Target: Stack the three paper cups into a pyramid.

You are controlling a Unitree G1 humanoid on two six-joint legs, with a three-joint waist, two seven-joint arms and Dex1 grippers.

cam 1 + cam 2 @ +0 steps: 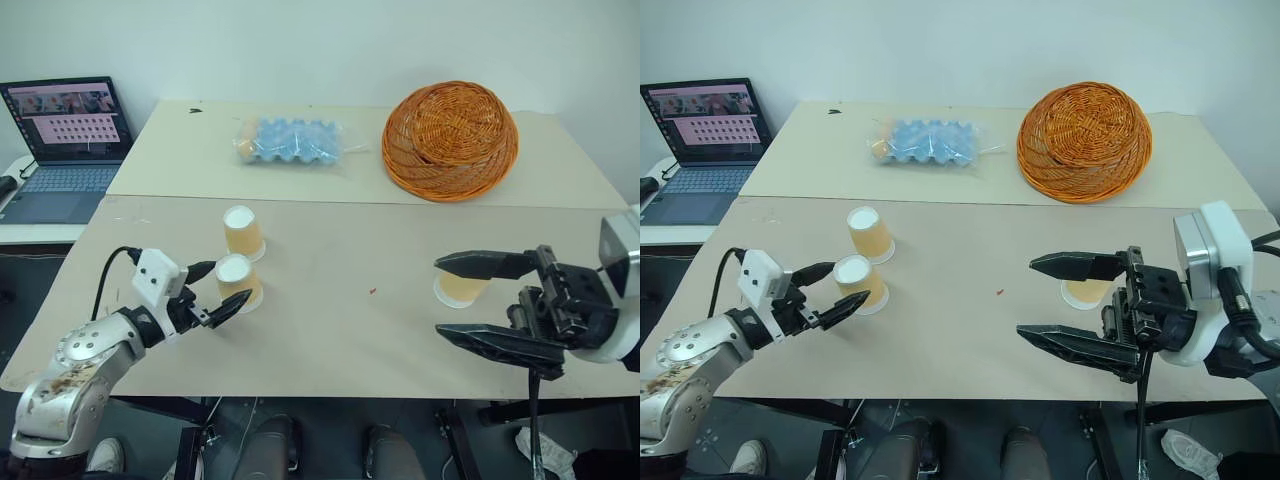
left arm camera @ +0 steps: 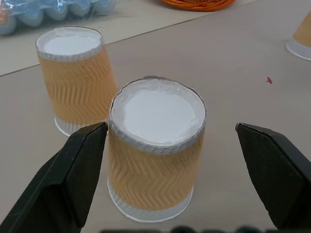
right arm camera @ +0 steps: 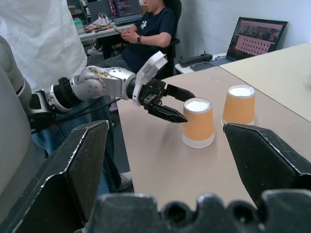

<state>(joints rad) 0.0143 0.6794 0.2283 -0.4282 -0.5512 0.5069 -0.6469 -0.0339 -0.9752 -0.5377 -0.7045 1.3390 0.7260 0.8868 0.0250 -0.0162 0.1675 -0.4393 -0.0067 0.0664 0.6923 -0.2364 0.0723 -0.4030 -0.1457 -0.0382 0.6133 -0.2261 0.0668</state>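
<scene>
Three paper cups stand upside down on the table, tan-orange with white bases. One cup [image 1: 243,233] is at the left, and a second cup [image 1: 237,282] stands just in front of it, close beside it. My left gripper [image 1: 232,281] is open, its fingers [image 2: 73,170] on either side of this nearer cup [image 2: 155,155], apart from its wall. The third cup [image 1: 463,288] stands alone at the right. My right gripper [image 1: 438,297] is open, turned to point left with nothing in it. From the head views that cup shows between its fingers, partly covered by the upper one.
A wicker basket [image 1: 450,140] and a blue egg tray [image 1: 290,140] lie on the far table. A laptop [image 1: 65,150] sits on a side desk at the far left. A seated person [image 3: 146,29] is beyond the table's left end.
</scene>
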